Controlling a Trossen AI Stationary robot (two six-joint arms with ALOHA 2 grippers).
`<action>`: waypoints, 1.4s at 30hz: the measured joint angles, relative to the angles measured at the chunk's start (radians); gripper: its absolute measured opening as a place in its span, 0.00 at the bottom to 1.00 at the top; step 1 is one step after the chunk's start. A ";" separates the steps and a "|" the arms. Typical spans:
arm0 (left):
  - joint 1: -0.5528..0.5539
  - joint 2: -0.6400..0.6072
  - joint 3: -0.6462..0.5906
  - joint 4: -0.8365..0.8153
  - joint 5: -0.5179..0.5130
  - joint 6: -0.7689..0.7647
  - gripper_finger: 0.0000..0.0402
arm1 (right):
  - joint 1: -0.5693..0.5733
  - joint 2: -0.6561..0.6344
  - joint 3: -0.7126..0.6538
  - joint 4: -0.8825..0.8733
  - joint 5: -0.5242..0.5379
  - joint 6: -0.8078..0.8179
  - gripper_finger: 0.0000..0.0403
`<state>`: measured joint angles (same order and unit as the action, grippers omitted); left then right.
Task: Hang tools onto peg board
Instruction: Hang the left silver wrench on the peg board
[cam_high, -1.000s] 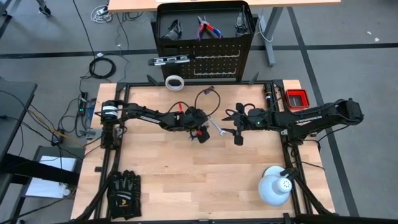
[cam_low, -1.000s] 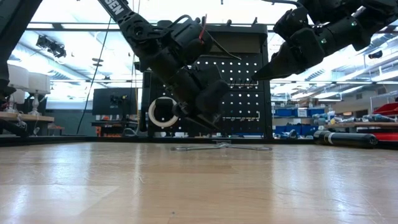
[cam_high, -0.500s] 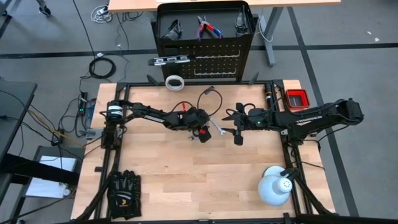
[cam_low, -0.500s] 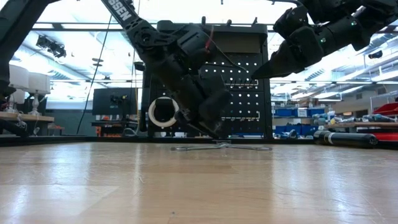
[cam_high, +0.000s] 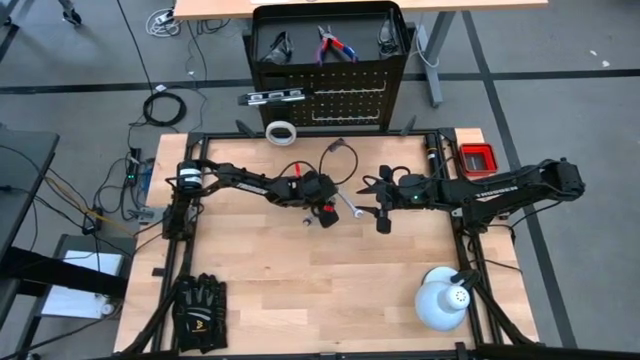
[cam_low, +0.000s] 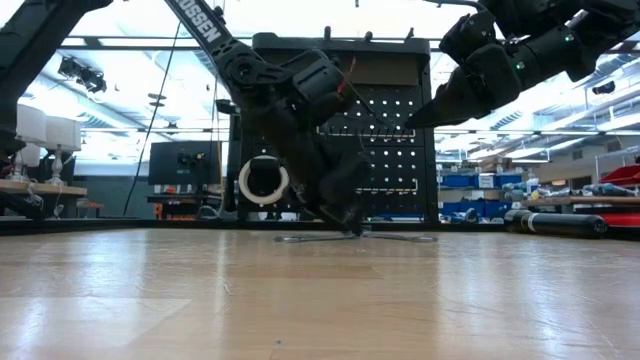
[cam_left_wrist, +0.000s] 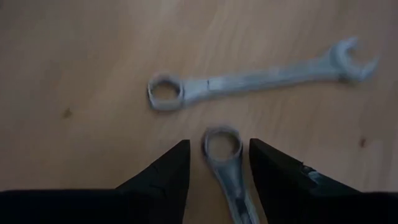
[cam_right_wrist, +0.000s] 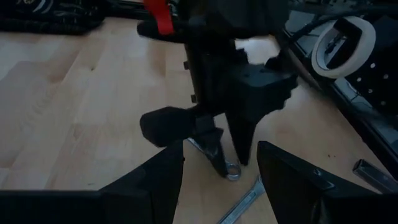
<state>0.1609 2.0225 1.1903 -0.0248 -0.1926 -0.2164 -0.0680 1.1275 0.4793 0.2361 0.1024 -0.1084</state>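
Note:
Two silver wrenches lie flat on the wooden table. One wrench (cam_left_wrist: 249, 81) lies crosswise beyond my left gripper (cam_left_wrist: 219, 152). The ring end of the second wrench (cam_left_wrist: 231, 180) lies between that gripper's open fingers, which stand on either side of it with a gap showing. In the low view the left gripper (cam_low: 350, 222) reaches down to just above the table. My right gripper (cam_high: 380, 215) hovers open to the right, above the table. The peg board (cam_high: 345, 105) stands past the far edge with a white tape roll (cam_high: 282, 131), a level bar (cam_high: 275, 97), red-handled pliers (cam_high: 333, 45) and glasses (cam_high: 277, 47) on it.
Black gloves (cam_high: 198, 312) lie at the near left corner. A white dome lamp (cam_high: 443, 300) sits at the near right. A small red box (cam_high: 476, 156) is at the far right edge. Bare wood lies between the arms and the near edge.
My left gripper has sunk toward the table and moved a little right, tipping more steeply down, so its open fingers now straddle the wrench's ring end. Its opening has not changed. The wrenches have stayed in place.

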 joint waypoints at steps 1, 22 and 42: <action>0.001 0.007 0.000 0.009 0.007 0.000 0.42 | 0.000 0.000 0.000 0.002 0.000 0.000 0.53; 0.001 0.025 0.004 0.016 0.006 0.085 0.11 | 0.000 0.000 0.000 -0.004 0.000 -0.006 0.53; 0.000 0.001 0.067 -0.037 0.035 0.128 0.00 | 0.000 0.000 0.000 -0.005 0.000 -0.007 0.53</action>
<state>0.1608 2.0236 1.2569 -0.0613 -0.1577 -0.0884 -0.0680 1.1275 0.4793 0.2310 0.1024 -0.1150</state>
